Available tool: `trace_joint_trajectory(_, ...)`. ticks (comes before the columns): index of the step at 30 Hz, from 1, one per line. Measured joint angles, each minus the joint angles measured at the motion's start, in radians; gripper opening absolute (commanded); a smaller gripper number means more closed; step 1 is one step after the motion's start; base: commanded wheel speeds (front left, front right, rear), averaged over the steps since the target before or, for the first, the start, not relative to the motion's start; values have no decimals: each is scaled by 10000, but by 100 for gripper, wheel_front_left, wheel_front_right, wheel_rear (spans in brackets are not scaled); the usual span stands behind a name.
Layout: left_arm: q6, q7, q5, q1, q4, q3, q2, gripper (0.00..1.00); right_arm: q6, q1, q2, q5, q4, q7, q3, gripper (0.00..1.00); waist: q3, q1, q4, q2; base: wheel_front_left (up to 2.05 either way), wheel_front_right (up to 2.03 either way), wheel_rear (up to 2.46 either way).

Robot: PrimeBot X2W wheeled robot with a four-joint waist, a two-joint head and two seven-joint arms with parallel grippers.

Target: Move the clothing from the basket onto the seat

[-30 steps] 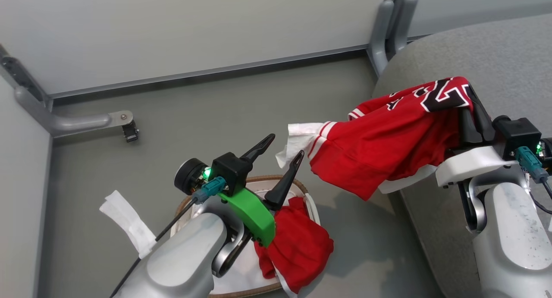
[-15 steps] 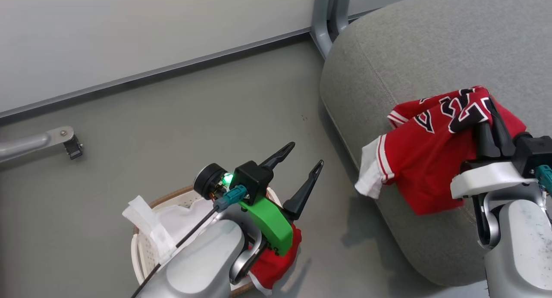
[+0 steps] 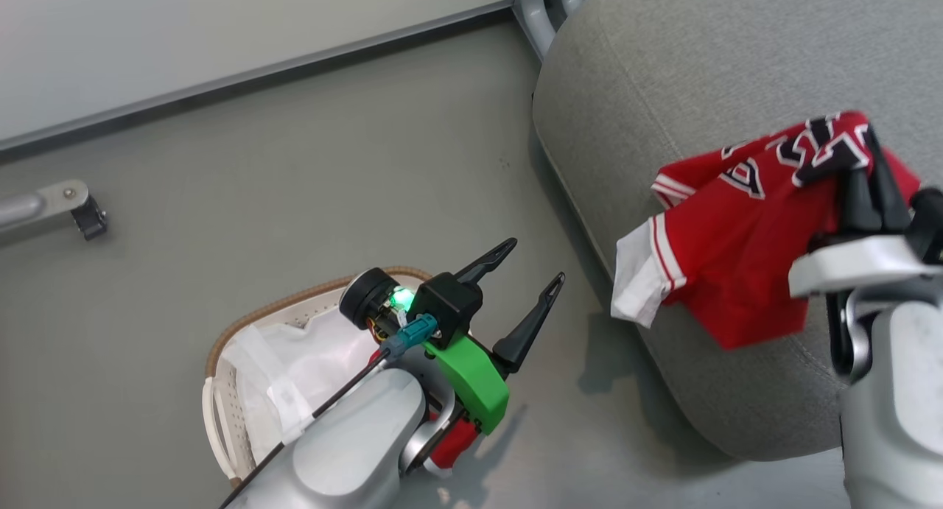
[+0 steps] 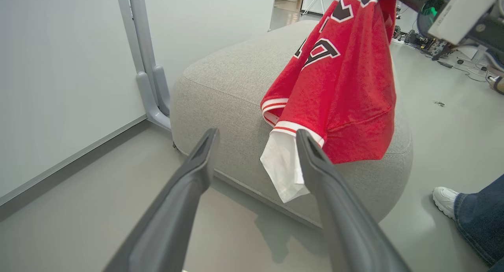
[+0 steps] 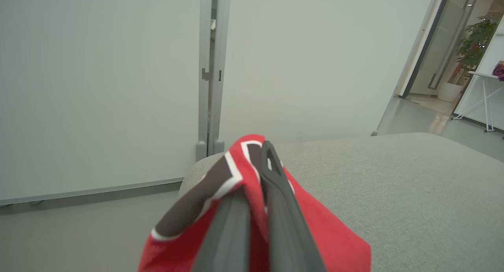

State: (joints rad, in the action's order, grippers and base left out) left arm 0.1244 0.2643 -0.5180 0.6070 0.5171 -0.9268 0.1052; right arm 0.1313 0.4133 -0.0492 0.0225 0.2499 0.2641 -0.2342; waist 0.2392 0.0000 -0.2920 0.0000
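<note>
My right gripper (image 3: 866,163) is shut on a red jersey (image 3: 737,229) with a black-and-white number. It holds the jersey above the big grey seat (image 3: 700,74), and the white-trimmed hem hangs past the seat's near edge. In the right wrist view the cloth (image 5: 236,173) is pinched between the fingers (image 5: 271,185). My left gripper (image 3: 536,258) is open and holds nothing, above the floor between basket and seat. The white basket (image 3: 214,413) with a brown rim sits under the left arm. A second red garment (image 3: 451,443) peeks out beneath that arm.
A white liner (image 3: 309,369) fills the basket. A grey post foot (image 3: 541,8) stands at the seat's far corner and a metal bracket foot (image 3: 66,203) lies far left. A person's white shoe (image 4: 445,199) and jeans leg (image 4: 480,221) are beside the seat.
The head camera has swung toward the seat. My right gripper has carried the jersey from beside the seat to over its top. The left gripper stays open near the basket.
</note>
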Motion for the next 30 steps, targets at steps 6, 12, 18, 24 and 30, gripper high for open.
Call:
trace_joint_trajectory(6,4,0,224,314,-263,-36,79,100,0,1953,-846,359,370,0,-286,0,577,0,226,0,0,0,0)
trace_joint_trajectory(12,25,0,612,655,-677,-94,295,100,0,4414,-2155,583,865,-616,-771,0,1396,0,528,0,0,0,0)
trace_joint_trajectory(18,-104,-77,863,888,-1250,-128,529,100,0,6713,-3578,667,1402,-1484,-1710,0,2448,1,912,0,0,0,0)
trace_joint_trajectory(24,-240,-169,1047,1263,-1714,-132,667,100,0,8142,-4589,1243,2773,-1931,-2675,0,3448,1,1326,0,0,0,0)
trace_joint_trajectory(30,-449,-272,1243,1585,-2025,-81,836,100,0,8257,-4527,2119,3996,-1879,-3329,0,4392,2,1711,0,0,0,0)
